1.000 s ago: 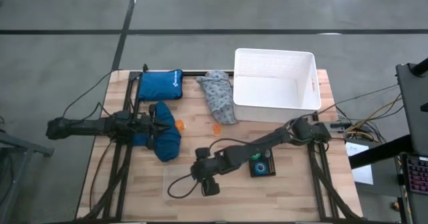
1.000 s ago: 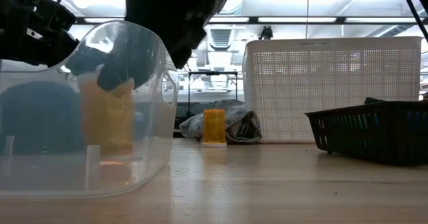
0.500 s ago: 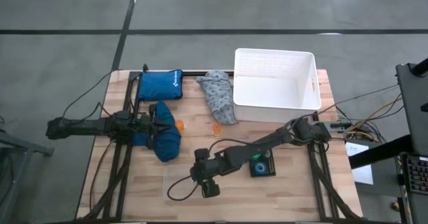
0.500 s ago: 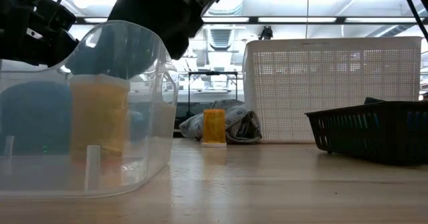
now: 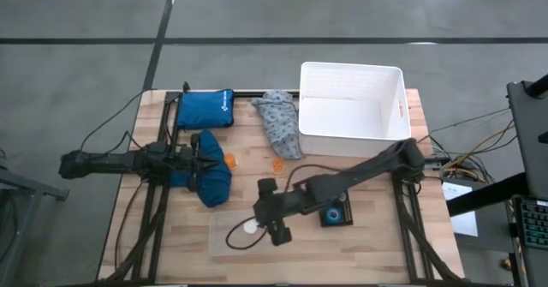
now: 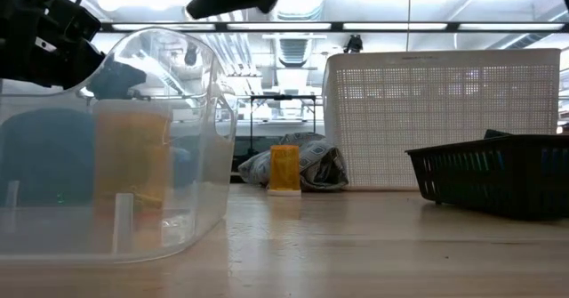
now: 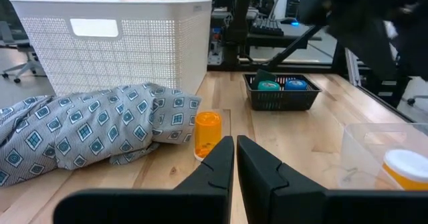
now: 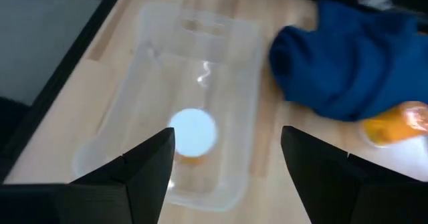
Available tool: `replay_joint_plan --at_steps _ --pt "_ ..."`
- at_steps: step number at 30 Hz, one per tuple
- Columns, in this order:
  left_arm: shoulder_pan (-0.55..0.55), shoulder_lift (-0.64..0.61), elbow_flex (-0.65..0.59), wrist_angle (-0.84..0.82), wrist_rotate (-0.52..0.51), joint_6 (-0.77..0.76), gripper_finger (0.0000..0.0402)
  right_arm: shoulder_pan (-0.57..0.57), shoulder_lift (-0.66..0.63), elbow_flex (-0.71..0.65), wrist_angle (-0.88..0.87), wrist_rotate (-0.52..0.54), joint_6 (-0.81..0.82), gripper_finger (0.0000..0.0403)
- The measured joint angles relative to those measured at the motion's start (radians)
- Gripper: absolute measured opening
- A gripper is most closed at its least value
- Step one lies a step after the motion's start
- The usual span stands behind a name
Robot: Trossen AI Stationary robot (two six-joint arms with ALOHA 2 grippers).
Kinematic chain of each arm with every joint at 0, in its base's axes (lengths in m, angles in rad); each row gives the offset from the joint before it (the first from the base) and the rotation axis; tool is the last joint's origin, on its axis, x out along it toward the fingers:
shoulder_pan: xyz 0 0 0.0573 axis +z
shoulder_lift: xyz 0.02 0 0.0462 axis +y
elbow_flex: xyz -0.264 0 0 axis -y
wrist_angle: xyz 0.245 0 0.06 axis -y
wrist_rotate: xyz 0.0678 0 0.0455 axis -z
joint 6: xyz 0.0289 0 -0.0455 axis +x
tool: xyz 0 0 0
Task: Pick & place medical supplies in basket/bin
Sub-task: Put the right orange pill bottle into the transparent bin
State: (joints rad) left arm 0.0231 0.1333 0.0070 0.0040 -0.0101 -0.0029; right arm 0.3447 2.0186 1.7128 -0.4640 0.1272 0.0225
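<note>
My right gripper [image 8: 234, 164] is open above a clear plastic tray [image 5: 233, 233] near the table's front. An orange bottle with a white cap [image 8: 192, 134] stands inside the tray, straight below the fingers and apart from them. My left gripper [image 7: 235, 165] is shut with nothing between its fingers, and waits over the dark blue cloth [image 5: 210, 180] at the table's left. The grey patterned cloth [image 5: 281, 126] lies against the white tub [image 5: 351, 107]. Two more orange bottles [image 5: 277, 164] [image 5: 229, 160] sit on the table.
A bright blue zip pouch [image 5: 205, 109] lies at the far left. A small black basket [image 5: 336, 212] with a green and a blue tape roll [image 7: 281, 85] sits right of the tray, under my right arm. Bare wood shows between the tray and the tub.
My right gripper has let go of the white-capped orange bottle, which now stands in the clear tray. The gripper has then risen clear of the tray and drifted a little toward the table's right.
</note>
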Motion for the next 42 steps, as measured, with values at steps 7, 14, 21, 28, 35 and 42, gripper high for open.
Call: replay_joint_plan --at_steps 7,14,21,28,35,42 --pt "0.000 0.001 0.000 0.000 0.000 0.000 0.0026 -0.015 -0.189 -0.272 0.195 0.079 0.008 0.0271" --pt "0.000 0.001 0.000 0.000 0.001 0.003 0.0026 -0.103 -0.289 -0.536 0.478 0.087 0.062 0.0267" --pt "0.000 0.001 0.000 0.000 0.000 0.003 0.0026 -0.227 -0.297 -0.638 0.512 0.086 0.090 0.0258" --pt "0.000 0.001 0.000 0.000 0.000 0.003 0.0026 -0.300 -0.282 -0.626 0.513 0.085 0.102 0.0262" --pt "0.000 0.001 0.000 0.000 0.000 0.003 0.0026 -0.328 -0.282 -0.633 0.519 0.078 0.134 0.0254" --pt "0.000 0.001 0.000 0.000 0.000 0.003 0.0026 -0.329 -0.282 -0.656 0.506 0.140 0.125 0.0253"
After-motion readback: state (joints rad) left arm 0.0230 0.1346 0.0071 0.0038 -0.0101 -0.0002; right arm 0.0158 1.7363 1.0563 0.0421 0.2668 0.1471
